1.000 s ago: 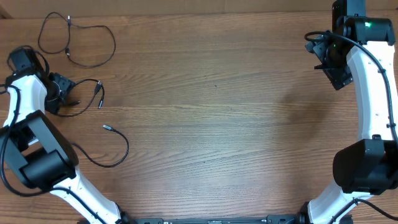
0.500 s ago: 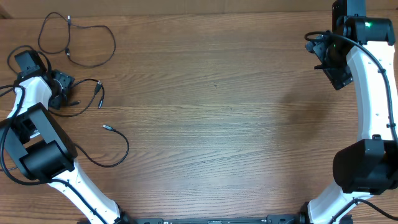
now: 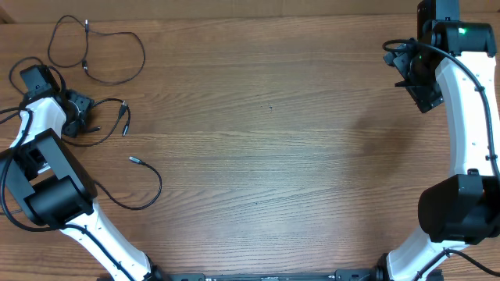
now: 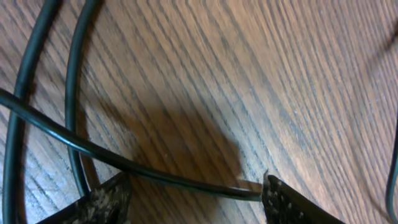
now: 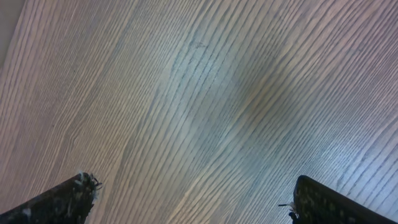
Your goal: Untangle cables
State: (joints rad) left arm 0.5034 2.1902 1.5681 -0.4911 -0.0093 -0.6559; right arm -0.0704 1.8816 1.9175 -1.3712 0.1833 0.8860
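3 cables (image 3: 159, 181) lie on the surface (image 3: 273, 156), all close to my left gripper (image 3: 82, 115): 1 loop (image 3: 144, 55) beyond it, 1 on its near side, and 1 strand (image 4: 93, 152) running between its parted jaws (nothing clamped). My worry: 2 neighbouring strands (image 4: 70, 99) sit just beside that one, so closing carelessly could pinch several and drag them into a knot. My right gripper (image 5: 193, 186), jaws also wide apart, hangs well away over bare wood.

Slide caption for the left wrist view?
Open left gripper straddles a thin black cable lying on the wooden table.
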